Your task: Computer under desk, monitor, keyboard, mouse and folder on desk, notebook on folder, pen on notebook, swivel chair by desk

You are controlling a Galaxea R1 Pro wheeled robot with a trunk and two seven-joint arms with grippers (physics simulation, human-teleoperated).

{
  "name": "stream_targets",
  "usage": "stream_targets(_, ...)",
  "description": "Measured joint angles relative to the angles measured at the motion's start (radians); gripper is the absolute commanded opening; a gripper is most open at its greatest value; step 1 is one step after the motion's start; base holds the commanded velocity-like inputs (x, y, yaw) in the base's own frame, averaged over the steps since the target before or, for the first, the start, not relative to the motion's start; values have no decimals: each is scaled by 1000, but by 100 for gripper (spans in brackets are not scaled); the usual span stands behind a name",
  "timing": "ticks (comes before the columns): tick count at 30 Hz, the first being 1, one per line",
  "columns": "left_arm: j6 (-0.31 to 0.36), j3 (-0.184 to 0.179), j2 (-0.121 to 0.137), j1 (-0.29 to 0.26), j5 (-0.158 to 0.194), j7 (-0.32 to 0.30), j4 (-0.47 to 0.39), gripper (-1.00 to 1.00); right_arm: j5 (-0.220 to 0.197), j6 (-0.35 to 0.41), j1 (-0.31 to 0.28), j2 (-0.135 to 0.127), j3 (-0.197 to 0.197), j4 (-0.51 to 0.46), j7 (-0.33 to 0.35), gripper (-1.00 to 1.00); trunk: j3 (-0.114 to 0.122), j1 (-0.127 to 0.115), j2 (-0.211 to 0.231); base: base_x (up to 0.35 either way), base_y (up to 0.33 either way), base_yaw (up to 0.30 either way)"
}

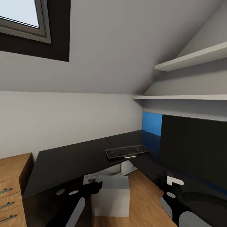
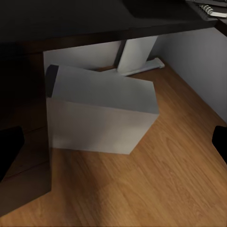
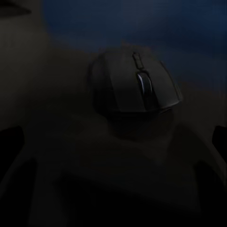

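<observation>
Mouse (image 3: pixel 136 87): dark, rounded; rests on the glossy black counter top, seen close in the right wrist view, lying between the two fingertips of the right tool with a gap on each side.
Right tool (image 3: pixel 113 137): fingers spread wide, nothing held; hovers above the mouse.
Keyboard (image 1: pixel 126 151): dark keys, thin silver frame; lies on the counter (image 1: pixel 72 157) at the inner corner of the L, front edge at the counter edge.
Monitor (image 1: pixel 192 145): black screen face, upright on the right wing of the counter, just right of the keyboard; blue back panel (image 1: pixel 152 123) behind it.
Computer (image 1: pixel 111 195): pale grey box on the wood floor (image 1: pixel 142 201) in the knee space, partly under the counter edge; white counter leg (image 2: pixel 135 54) behind it.
Left tool (image 2: pixel 113 142): fingers spread wide, nothing held; points down at the computer, apart from it.
Surroundings: wooden drawer chest (image 1: pixel 12 189) at the left end of the counter; white wall shelves (image 1: pixel 189 60) above the monitor; skylight (image 1: pixel 25 19) in the sloped ceiling.
</observation>
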Motion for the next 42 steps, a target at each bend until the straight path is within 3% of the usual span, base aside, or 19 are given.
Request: stream_targets(42, 0, -1, 2, 0, 0, 0, 18, 100, 0, 0, 0, 0, 0, -1, 0, 100, 0, 0, 0, 21, -29, 0)
